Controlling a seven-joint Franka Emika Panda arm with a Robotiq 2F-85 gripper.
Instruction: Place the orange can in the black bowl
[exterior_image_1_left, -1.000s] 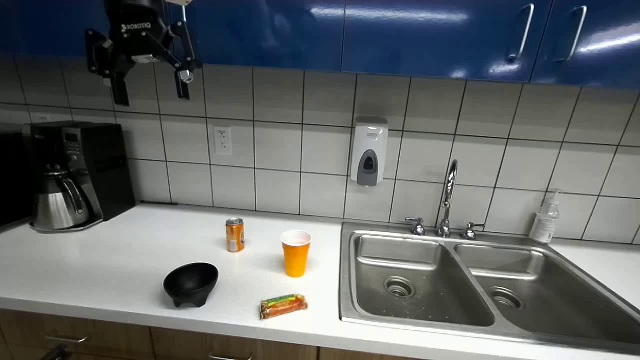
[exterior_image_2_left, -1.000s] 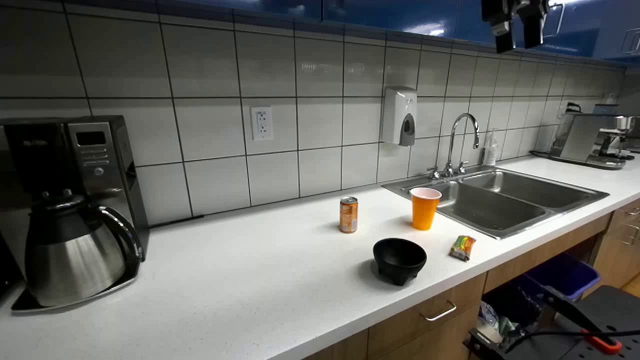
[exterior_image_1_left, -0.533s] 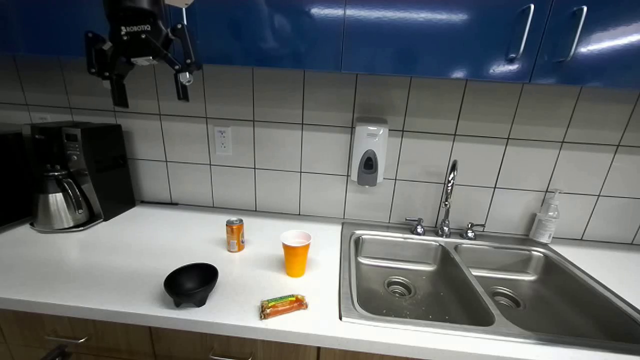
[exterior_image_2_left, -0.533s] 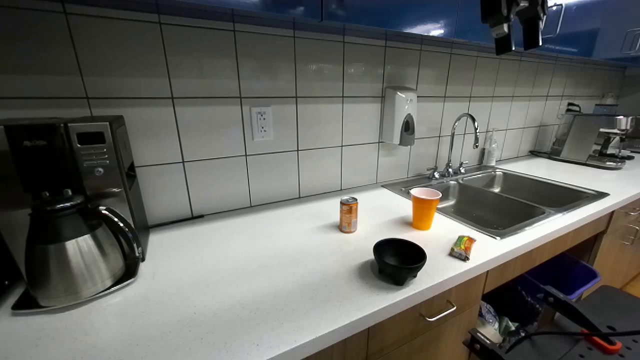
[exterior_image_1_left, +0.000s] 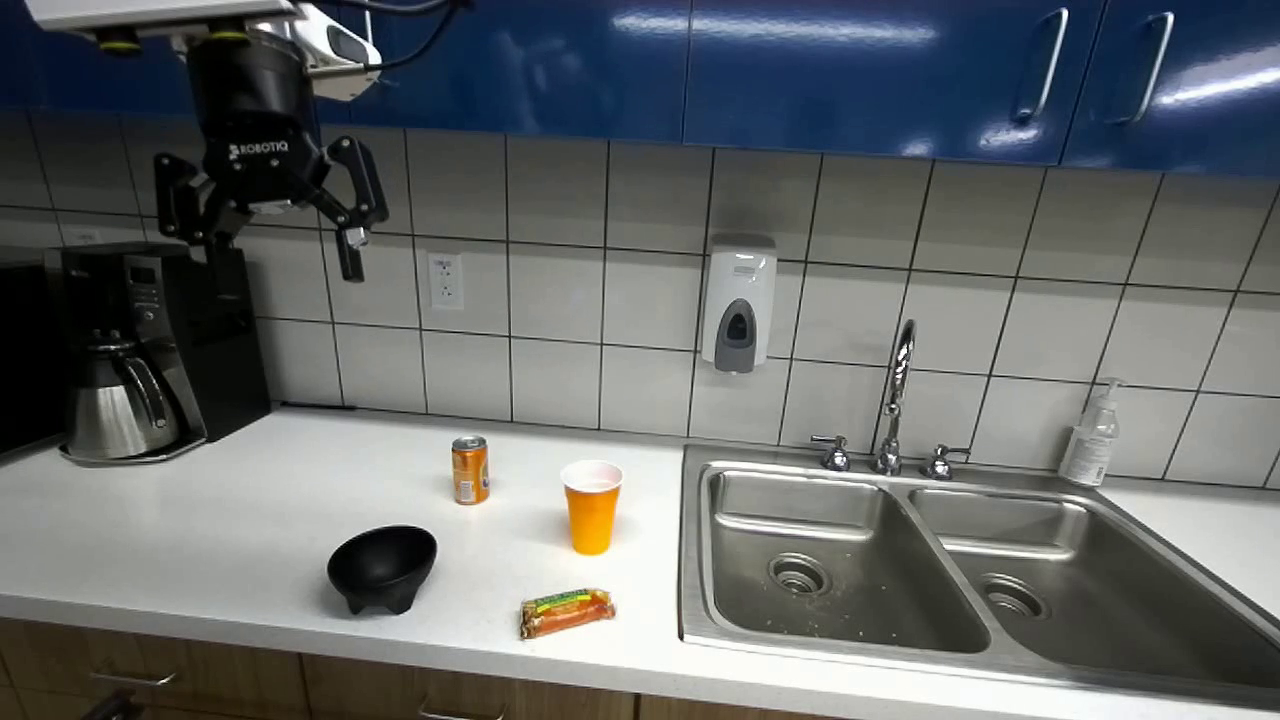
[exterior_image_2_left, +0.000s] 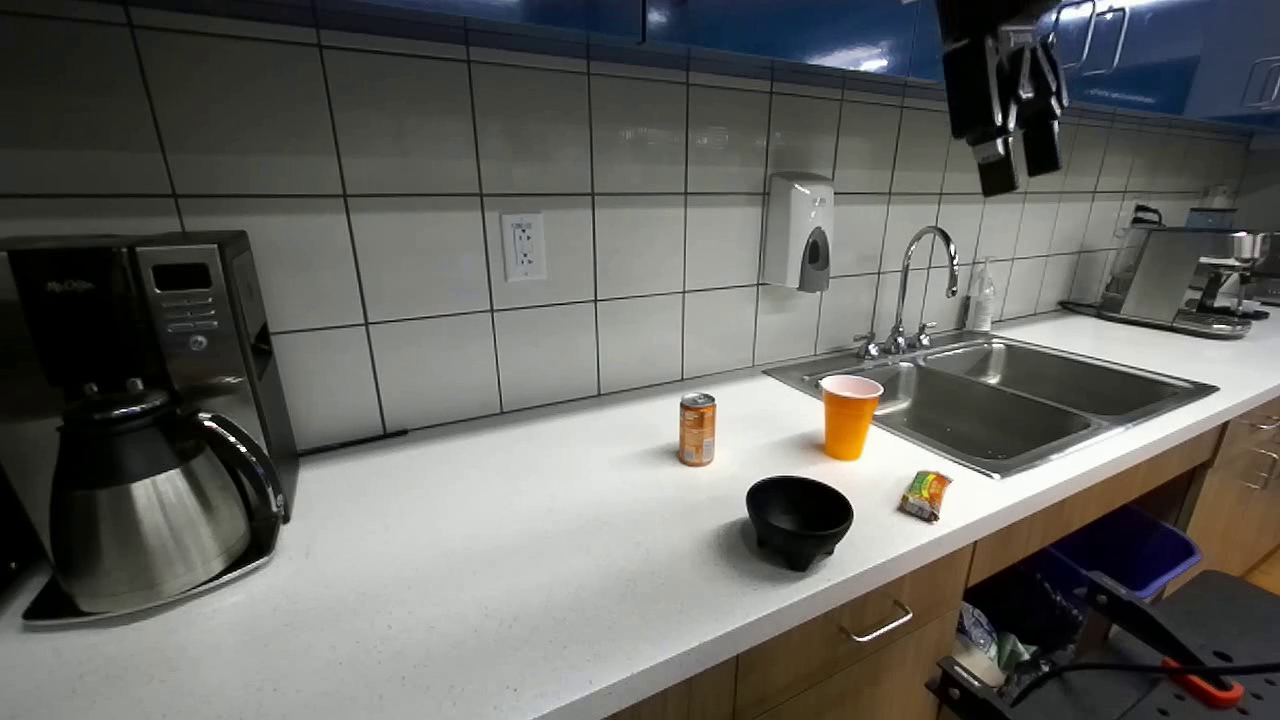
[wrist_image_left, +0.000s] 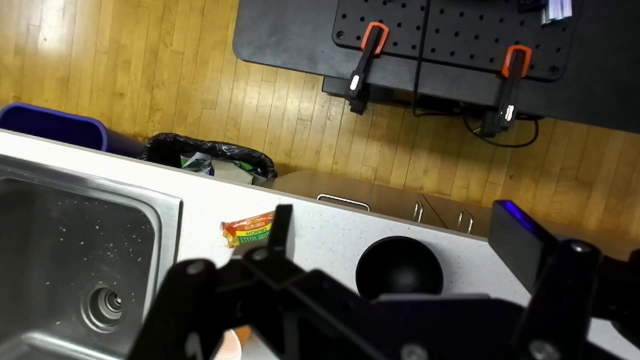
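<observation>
1. Wrist view: the two fingers (wrist_image_left: 517, 245) of the gripper (wrist_image_left: 392, 225) stand wide apart from each other.
2. Between these fingers, in the same view, the black bowl (wrist_image_left: 397, 265) can be seen; its lower part is hidden by the gripper's body.
3. Also in the wrist view, one finger covers a part of the snack bar (wrist_image_left: 250, 231), which lies on the counter (wrist_image_left: 325, 225).
4. In both exterior views, the gripper hangs high over the counter, well apart from the orange can (exterior_image_1_left: 470, 472) and the black bowl.
5. The orange can stands upright on the counter. It is nearer to the tiled wall (exterior_image_1_left: 650, 300) than the black bowl is, and apart from this bowl.
6. The black bowl stands upright on short feet, near the front edge of the counter.
7. An orange cup (exterior_image_1_left: 592, 520) stands with its mouth up, between the orange can and the sink (exterior_image_1_left: 697, 560).
8. The coffee maker (exterior_image_1_left: 210, 350), with a steel jug (exterior_image_1_left: 112, 422) in it, is well apart from the orange can.
9. In an exterior view, a white dispenser (exterior_image_1_left: 740, 285) hangs on the tiled wall, between the power outlet (exterior_image_1_left: 446, 280) and the faucet (exterior_image_1_left: 903, 355).
</observation>
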